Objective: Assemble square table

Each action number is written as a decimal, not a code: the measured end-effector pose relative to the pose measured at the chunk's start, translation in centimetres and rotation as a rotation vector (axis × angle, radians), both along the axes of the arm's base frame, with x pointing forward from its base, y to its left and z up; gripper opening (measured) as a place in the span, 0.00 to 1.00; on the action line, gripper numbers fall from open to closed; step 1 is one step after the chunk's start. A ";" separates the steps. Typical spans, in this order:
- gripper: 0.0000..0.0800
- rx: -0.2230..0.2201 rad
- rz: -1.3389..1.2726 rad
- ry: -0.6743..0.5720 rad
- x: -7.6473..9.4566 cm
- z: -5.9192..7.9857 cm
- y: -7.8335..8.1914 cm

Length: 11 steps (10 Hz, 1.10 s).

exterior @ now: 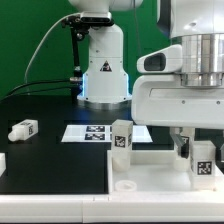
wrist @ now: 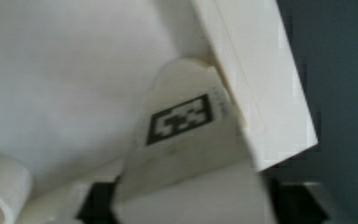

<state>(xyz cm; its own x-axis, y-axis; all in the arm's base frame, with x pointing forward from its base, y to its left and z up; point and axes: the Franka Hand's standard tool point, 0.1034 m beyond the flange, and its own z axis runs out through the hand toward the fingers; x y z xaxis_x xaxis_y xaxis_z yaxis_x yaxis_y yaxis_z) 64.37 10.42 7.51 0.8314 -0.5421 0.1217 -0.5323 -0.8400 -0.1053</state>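
The square tabletop (exterior: pixel 160 175) is a white ribbed slab lying at the front of the exterior view. One white leg (exterior: pixel 122 140) stands upright at its far left corner. My gripper (exterior: pixel 197 150) is over the slab's right part, closing on another tagged leg (exterior: pixel 204 161), which stands upright on the slab. In the wrist view that leg (wrist: pixel 181 118) fills the space between my dark fingers (wrist: pixel 105 200), close against the slab's raised rim (wrist: pixel 256 80). A third leg (exterior: pixel 24 128) lies loose on the black table at the exterior view's left.
The marker board (exterior: pixel 92 132) lies flat behind the slab. The robot base (exterior: pixel 103 70) stands at the back centre. A round boss (exterior: pixel 127 185) rises from the slab near its front left. A white piece (exterior: pixel 2 162) shows at the left edge.
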 end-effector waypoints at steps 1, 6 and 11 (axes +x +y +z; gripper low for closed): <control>0.36 0.018 -0.136 0.006 -0.1 0.0 -0.1; 0.36 0.142 -1.031 0.064 -0.5 -0.2 -0.6; 0.36 0.188 -1.339 0.084 -0.8 -0.2 -0.5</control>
<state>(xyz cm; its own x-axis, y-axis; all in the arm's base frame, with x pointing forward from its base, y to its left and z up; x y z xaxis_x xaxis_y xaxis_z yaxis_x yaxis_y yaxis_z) 63.59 9.91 7.28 -0.3421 -0.9372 -0.0675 -0.9337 0.3471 -0.0876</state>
